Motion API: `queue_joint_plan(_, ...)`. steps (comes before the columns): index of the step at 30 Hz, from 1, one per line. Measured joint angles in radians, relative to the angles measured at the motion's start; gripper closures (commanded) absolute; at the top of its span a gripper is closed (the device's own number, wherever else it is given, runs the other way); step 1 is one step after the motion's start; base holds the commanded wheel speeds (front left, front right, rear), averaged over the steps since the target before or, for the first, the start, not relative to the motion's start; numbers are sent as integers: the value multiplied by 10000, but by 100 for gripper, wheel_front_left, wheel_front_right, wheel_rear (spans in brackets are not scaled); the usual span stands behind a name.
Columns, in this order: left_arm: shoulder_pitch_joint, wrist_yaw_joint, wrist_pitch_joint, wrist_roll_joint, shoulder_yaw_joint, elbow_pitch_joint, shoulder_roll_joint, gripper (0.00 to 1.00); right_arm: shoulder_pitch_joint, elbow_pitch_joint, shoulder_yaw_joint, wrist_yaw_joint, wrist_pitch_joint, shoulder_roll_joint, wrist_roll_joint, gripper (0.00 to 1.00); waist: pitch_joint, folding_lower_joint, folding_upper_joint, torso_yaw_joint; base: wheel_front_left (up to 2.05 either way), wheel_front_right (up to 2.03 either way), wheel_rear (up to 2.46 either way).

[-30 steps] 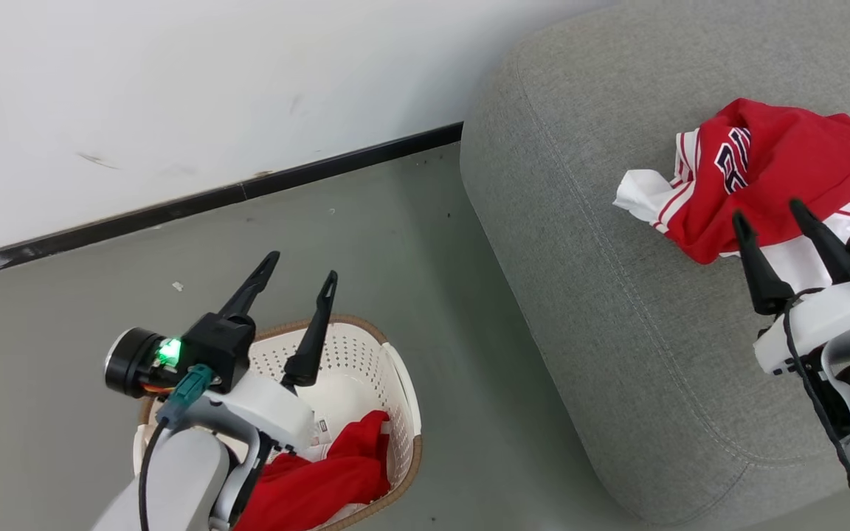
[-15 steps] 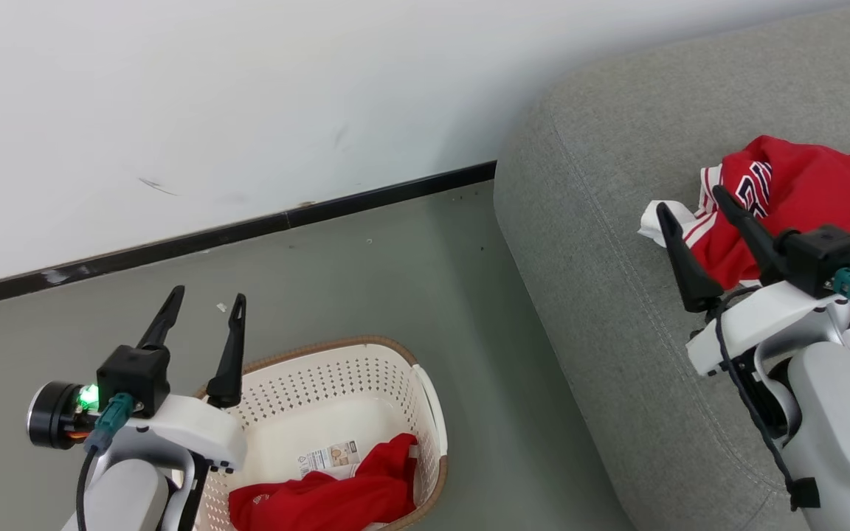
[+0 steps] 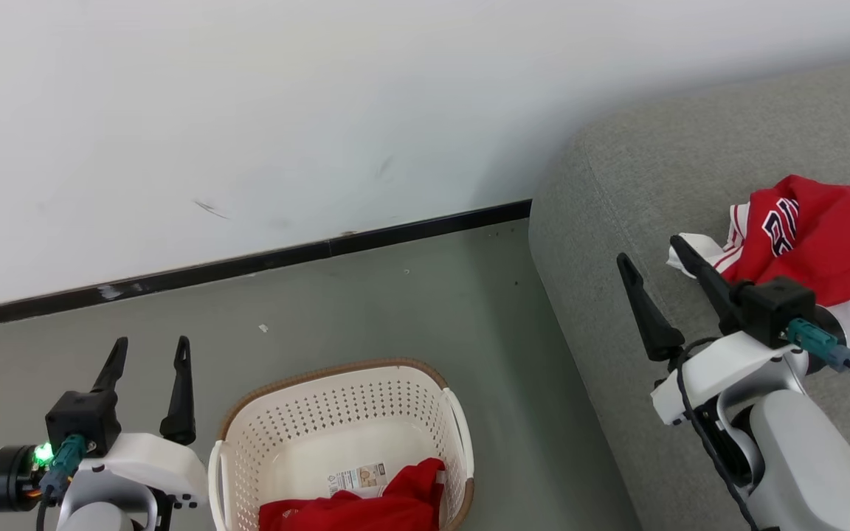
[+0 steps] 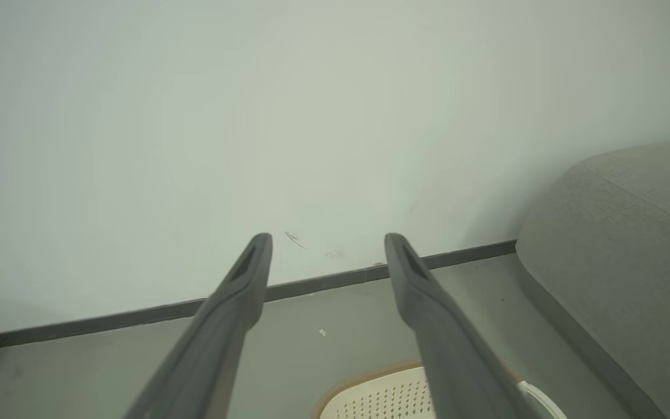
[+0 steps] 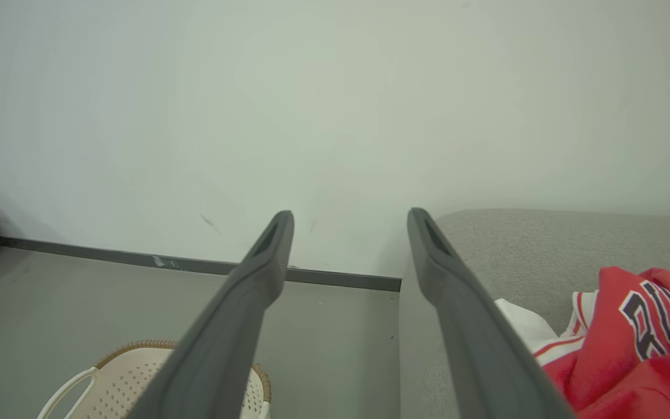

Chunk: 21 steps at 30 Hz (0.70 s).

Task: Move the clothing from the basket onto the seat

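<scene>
The cream-white basket (image 3: 322,413) stands on the floor at the bottom middle, with a red piece of clothing (image 3: 366,509) crumpled in its near right corner beside a paper label. Another red-and-white piece of clothing (image 3: 831,243) lies on the grey seat (image 3: 690,162) at the right. My left gripper (image 3: 152,343) is open and empty, over the floor to the left of the basket. My right gripper (image 3: 650,249) is open and empty above the seat's left edge, just left of the garment there. The right wrist view shows that garment (image 5: 637,326) beside the right gripper (image 5: 350,214).
A white wall with a dark baseboard (image 3: 248,262) runs behind the grey floor (image 3: 395,310). A strip of floor separates the basket from the seat. In the left wrist view the left gripper (image 4: 328,238) points at the wall, with the basket rim (image 4: 381,396) below and the seat (image 4: 631,244) to the right.
The head camera has shifted, so the whole picture moved. My left gripper went from above the basket to its left side. My right gripper drew left, away from the garment on the seat.
</scene>
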Motion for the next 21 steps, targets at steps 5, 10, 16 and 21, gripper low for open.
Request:
queue_joint_plan(5,317,113,-12,-196,253,50,-23,0,427,-213,-119,0,0,217,-161,0,-240,0,0,207,0,0,0)
queue_joint_plan(10,614,213,-100,-295,506,65,-56,0,882,-384,-295,0,0,332,-307,0,-470,0,0,391,0,0,0)
queue_joint_plan(16,1054,303,-104,-332,539,61,-134,0,1570,-654,-439,-2,0,552,-514,0,-759,0,0,612,0,0,0)
queue_joint_plan(21,1219,336,-146,-332,571,4,-199,0,2109,-863,-575,-2,0,642,-516,0,-927,0,0,751,0,0,0)
